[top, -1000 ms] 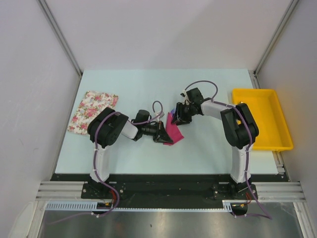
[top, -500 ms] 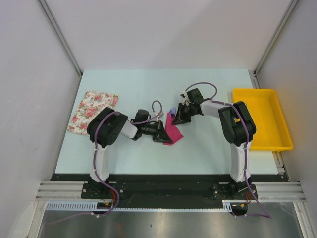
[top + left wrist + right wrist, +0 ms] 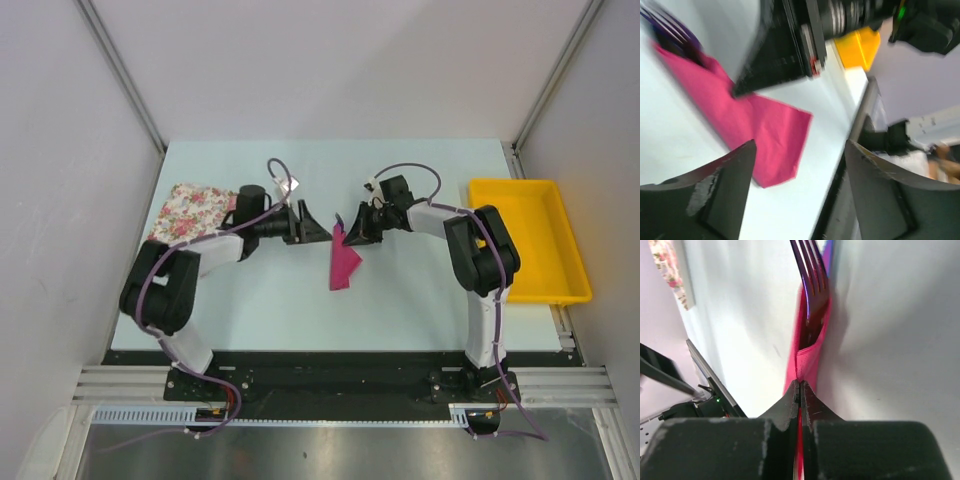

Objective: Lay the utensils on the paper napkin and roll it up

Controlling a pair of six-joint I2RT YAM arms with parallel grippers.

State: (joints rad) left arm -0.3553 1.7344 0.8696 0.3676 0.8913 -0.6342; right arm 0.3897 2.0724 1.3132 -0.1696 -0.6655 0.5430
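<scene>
The paper napkin point(image 3: 345, 264) is folded into a narrow magenta strip lying mid-table. Purple fork tines point(image 3: 812, 275) stick out of its far end; the rest of the utensils is hidden inside the fold. My right gripper point(image 3: 800, 386) is shut on the napkin point(image 3: 807, 362), pinching its edge just below the fork. In the top view it point(image 3: 344, 232) sits at the strip's far end. My left gripper point(image 3: 322, 230) hovers open just left of that end with nothing between its fingers. In the left wrist view the gripper point(image 3: 800, 145) is above the napkin point(image 3: 760, 135), apart from it.
A floral cloth point(image 3: 188, 212) lies at the table's left, partly under the left arm. A yellow tray point(image 3: 530, 240) stands at the right edge. Grey walls enclose the table on three sides.
My left gripper let go of the napkin, opened, and rose, shifting slightly left. My right gripper closed on the napkin's far end. The napkin now lies as a longer strip.
</scene>
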